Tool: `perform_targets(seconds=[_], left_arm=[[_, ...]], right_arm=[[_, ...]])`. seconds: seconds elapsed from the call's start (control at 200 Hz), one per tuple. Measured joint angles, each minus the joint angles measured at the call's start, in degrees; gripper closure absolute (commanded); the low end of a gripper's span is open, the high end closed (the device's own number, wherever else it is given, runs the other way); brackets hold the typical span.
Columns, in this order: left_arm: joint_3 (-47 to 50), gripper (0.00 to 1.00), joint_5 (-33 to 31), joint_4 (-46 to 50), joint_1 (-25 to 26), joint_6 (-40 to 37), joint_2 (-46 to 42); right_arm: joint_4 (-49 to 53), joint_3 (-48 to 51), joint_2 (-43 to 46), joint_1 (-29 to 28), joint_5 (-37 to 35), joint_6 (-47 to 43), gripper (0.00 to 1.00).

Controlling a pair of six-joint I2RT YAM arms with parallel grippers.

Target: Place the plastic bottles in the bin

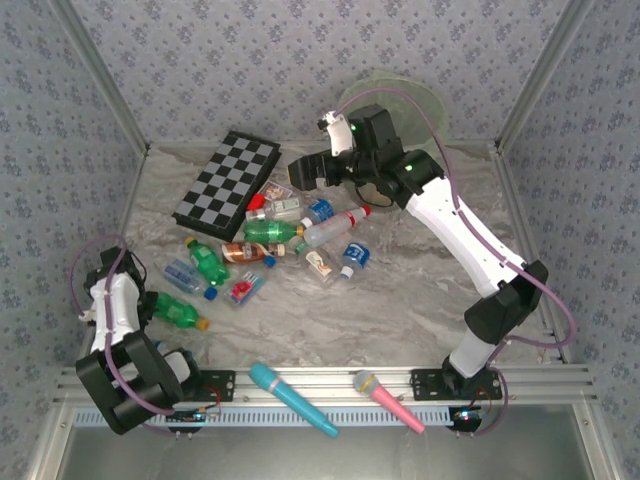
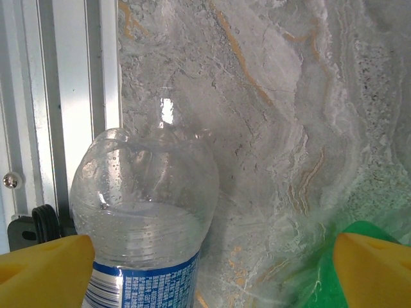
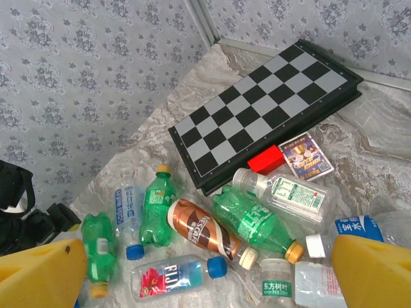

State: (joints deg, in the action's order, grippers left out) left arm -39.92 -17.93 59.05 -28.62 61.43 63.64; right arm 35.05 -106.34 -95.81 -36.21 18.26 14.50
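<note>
Barely started: approx. a dozen plastic bottles (image 1: 262, 245) lie centre-left in top view, bin (image 1: 400, 92) at top centre (contents unseen), right gripper (image 3: 205, 276) gapes empty & left gripper (image 2: 212, 269) gapes around a clear bottle (image 2: 144, 212), ungripped.

Left wrist view: clear bottle (image 2: 144, 205) is cut off at the bottom edge. A green shape (image 2: 359, 232) sits mostly behind the left gripper's (image 2: 212, 269) finger, kind unclear.
Top view: bin (image 1: 398, 88) is half hidden by the right arm (image 1: 460, 225).
Right wrist view: blue-labelled bottle (image 3: 356, 226) runs off the right edge, print unreadable.
</note>
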Motion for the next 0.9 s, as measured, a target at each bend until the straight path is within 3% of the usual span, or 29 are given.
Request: perform_targets(seconds=[0.215,0.395,0.905], left_arm=[[-0.02,0.07,0.61,3.89,0.0,1.25,-2.49],[0.07,0.16,0.61,5.68,0.0,2.69,-2.95],[3.61,0.22,2.47,-1.46,-2.89,0.04,4.48]], right_arm=[[0.0,0.0,-0.52,-0.07,0.02,0.0,0.0],[0.04,0.0,-0.52,-0.07,0.0,0.0,0.0],[0.68,0.0,-0.52,-0.07,-0.46,0.0,0.01]])
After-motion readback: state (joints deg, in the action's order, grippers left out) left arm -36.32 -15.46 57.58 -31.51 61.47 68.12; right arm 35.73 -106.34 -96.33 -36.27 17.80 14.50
